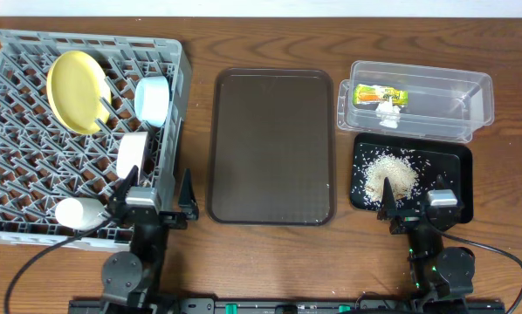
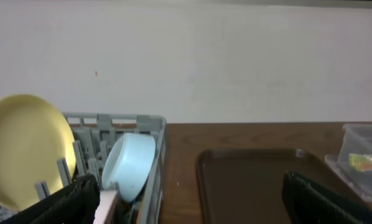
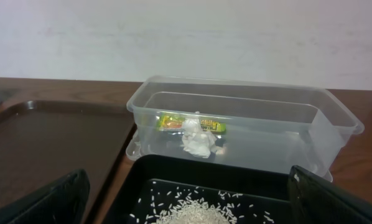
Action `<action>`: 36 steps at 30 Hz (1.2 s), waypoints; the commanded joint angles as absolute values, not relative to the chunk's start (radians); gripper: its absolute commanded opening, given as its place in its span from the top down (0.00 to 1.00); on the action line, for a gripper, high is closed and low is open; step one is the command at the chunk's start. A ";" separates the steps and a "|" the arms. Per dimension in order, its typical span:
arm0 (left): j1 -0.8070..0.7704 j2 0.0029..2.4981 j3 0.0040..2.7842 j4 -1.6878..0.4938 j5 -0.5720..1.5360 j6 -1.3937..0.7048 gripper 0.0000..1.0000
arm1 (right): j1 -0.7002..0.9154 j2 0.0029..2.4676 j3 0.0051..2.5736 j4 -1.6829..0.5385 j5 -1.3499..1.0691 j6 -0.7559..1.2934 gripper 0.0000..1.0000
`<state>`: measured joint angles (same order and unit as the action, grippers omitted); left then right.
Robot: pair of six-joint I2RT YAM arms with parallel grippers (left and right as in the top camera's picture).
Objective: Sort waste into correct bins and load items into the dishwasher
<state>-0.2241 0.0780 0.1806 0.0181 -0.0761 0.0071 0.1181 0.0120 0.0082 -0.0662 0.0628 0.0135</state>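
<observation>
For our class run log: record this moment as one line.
rack: yellow plate, blue bowl, white bowl | clear tub: wrapper, scrap | black tray: rice | left claw: open | right claw: open

1. The rack (image 1: pixel 17 52): large grey lattice with pegs, filling the left of the overhead frame.
2. The plate (image 1: pixel 76 92): round, yellow, standing on edge and leaning, in the upper part of the rack.
3. The blue bowl (image 1: pixel 153 98): on its side just right of the plate, by the rack's right wall.
4. The white bowl (image 1: pixel 132 153): on its side, below the blue bowl.
5. The tub (image 1: pixel 470 96): clear, upper right, holding the green-and-orange wrapper (image 1: pixel 379 94) and the crumpled white scrap (image 1: pixel 388 112), which touch.
6. The black tray (image 1: pixel 449 166): glossy, just below the tub, with the rice (image 1: pixel 390 177) heaped left of its centre.
</observation>
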 commanded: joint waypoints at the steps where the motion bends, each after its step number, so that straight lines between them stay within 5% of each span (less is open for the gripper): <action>1: -0.219 0.007 0.104 0.051 -0.051 0.025 0.06 | 0.110 0.007 0.006 -0.068 0.062 0.006 0.01; 36: -0.219 0.012 0.004 -0.068 -0.052 0.026 0.05 | 0.110 0.007 0.006 -0.068 0.062 0.006 0.01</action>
